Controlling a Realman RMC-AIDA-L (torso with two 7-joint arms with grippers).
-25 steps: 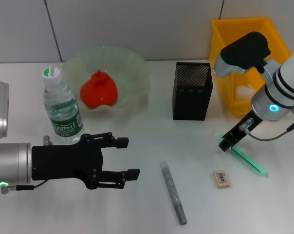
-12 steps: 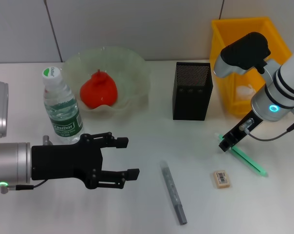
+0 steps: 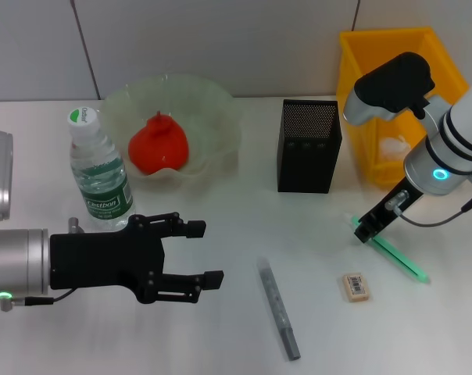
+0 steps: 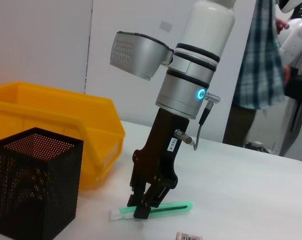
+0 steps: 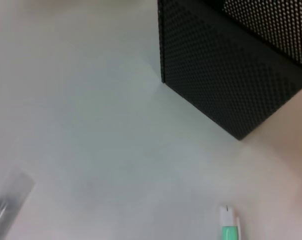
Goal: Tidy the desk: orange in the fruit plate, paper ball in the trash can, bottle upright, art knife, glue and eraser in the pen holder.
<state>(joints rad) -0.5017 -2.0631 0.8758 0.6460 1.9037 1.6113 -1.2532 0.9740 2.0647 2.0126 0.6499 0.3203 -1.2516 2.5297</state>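
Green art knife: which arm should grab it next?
Right. The right gripper is already down over the green art knife on the table, fingers straddling its end; the left gripper hangs open far across the desk.

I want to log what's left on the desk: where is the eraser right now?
In the head view the eraser lies flat on the desk's right side, just left of the green art knife and right of the grey glue stick.

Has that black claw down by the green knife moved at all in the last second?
Barely. The right gripper sits a hair farther from the pen holder, at the art knife.
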